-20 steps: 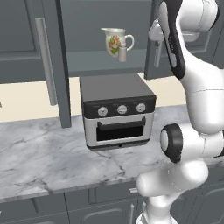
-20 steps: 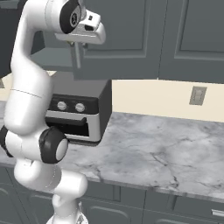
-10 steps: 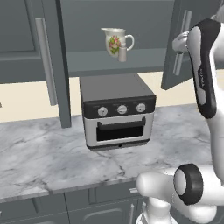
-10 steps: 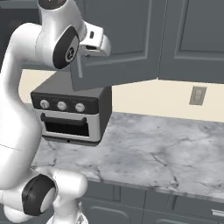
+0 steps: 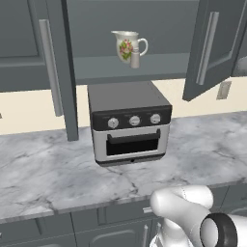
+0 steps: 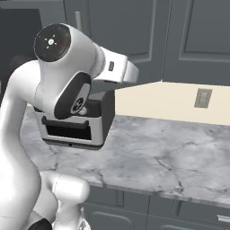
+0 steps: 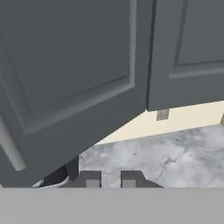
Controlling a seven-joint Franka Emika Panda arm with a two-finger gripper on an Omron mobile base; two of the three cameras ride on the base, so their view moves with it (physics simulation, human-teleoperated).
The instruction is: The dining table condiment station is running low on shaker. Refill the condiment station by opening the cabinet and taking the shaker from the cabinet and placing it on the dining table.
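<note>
The dark grey cabinet (image 5: 144, 19) stands open, its right door (image 5: 212, 48) swung out toward me. On its shelf the tiny grey-beige shaker (image 5: 135, 58) stands just right of a white floral pitcher (image 5: 126, 45), close against it. My gripper (image 7: 110, 180) is partly open with nothing between its tips, well away from the shelf. In the hand view it faces the panel of the open door (image 7: 74, 74), with marble counter (image 7: 175, 153) below. My forearm (image 6: 117, 72) reaches to the right above the counter. The dining table is out of view.
A toaster oven (image 5: 130, 123) sits on the marble counter (image 5: 43, 173) right under the open shelf. The left cabinet door (image 5: 62, 72) juts out edge-on with its bar handle (image 5: 50, 67). A wall outlet (image 6: 203, 98) is on the cream backsplash. Drawer fronts (image 5: 111, 226) run below the counter.
My hand has come off the right door's handle and the arm has swung down and away. The door now stands wide open. The jaws stand apart.
</note>
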